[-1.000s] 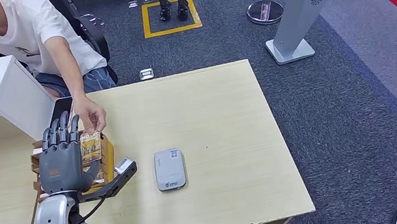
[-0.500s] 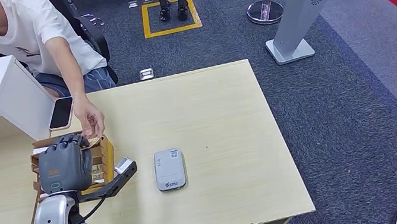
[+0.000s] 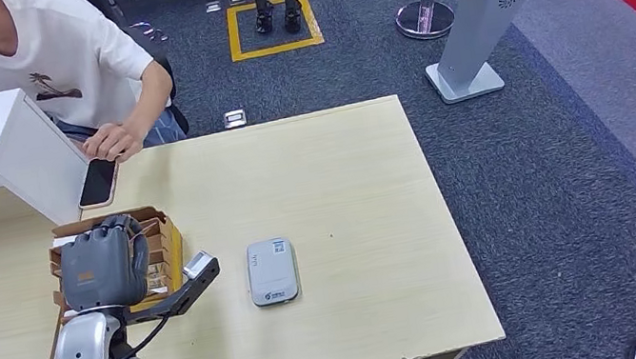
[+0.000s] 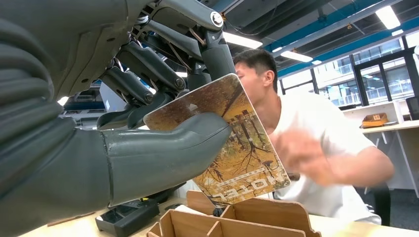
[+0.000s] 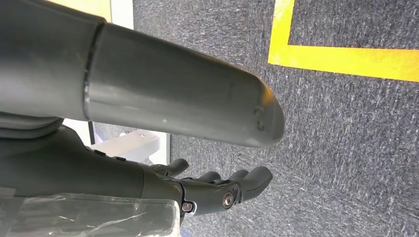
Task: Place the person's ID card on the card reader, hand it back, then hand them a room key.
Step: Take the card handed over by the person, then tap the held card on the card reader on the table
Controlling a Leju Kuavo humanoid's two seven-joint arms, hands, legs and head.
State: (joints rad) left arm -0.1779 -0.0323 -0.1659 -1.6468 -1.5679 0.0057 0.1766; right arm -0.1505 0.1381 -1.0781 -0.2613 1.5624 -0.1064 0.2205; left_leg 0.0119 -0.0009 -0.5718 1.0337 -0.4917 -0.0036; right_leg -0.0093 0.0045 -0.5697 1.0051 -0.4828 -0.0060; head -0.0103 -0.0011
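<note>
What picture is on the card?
Yellow-brown autumn trees on the card, best in the left wrist view.

Head view high above surface (image 3: 342, 176), facing down; left wrist view close over wooden box (image 4: 237, 219), shared; right wrist view faces floor (image 5: 346, 123).

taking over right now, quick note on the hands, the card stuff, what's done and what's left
Left hand: grips the tree-printed card lettered HOTEL above the slotted wooden card box.
Right hand: hangs over carpet, holds nothing.
Grey rectangular card reader: mid-table, nothing on it.
Person's hand: at the black phone.
Done: a card is in hand.
Left: cannot tell ID from key; reader step and handovers unconfirmed.
</note>
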